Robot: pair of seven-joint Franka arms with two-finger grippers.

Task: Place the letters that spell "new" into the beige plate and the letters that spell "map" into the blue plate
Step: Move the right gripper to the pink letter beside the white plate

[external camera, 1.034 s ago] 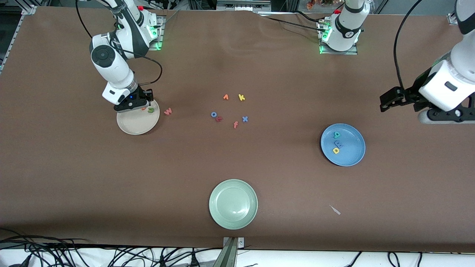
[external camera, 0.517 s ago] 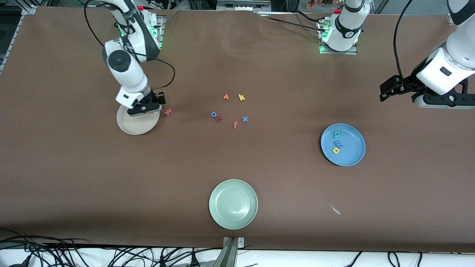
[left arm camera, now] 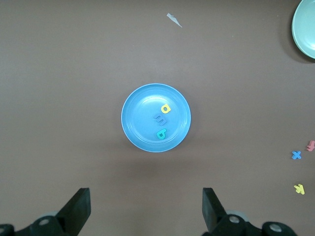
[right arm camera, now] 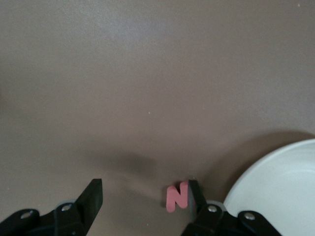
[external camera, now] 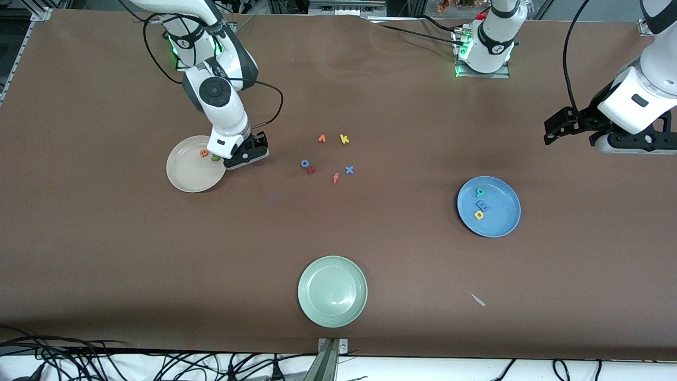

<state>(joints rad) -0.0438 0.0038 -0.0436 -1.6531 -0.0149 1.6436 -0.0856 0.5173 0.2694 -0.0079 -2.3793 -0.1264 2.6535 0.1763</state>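
The beige plate (external camera: 190, 174) holds an orange e (external camera: 203, 153) and a green n (external camera: 215, 156). My right gripper (external camera: 246, 154) is low over the table just beside that plate (right arm camera: 275, 182) and covers the pinkish-red N in the front view. In the right wrist view the gripper (right arm camera: 145, 191) is open, and the pinkish-red N (right arm camera: 177, 196) lies between the jaws, against one finger (right arm camera: 195, 192). The blue plate (external camera: 505, 206) holds a teal letter (external camera: 480, 192), a blue m (external camera: 482, 205) and a yellow letter (external camera: 479, 215). My left gripper (external camera: 551, 135) waits open (left arm camera: 145, 196) high over bare table, with the blue plate (left arm camera: 140, 118) in its wrist view.
A pale green plate (external camera: 332, 291) sits near the front edge. Loose letters lie mid-table: orange v (external camera: 321, 138), yellow k (external camera: 344, 139), blue o (external camera: 305, 163), a red letter (external camera: 312, 170), pink f (external camera: 335, 178), blue x (external camera: 349, 170). A small pale scrap (external camera: 477, 299) lies beside the green plate.
My right gripper has moved off the beige plate toward the table's middle and now covers the pinkish-red N. The e and n show in the plate. The left arm shifted slightly.
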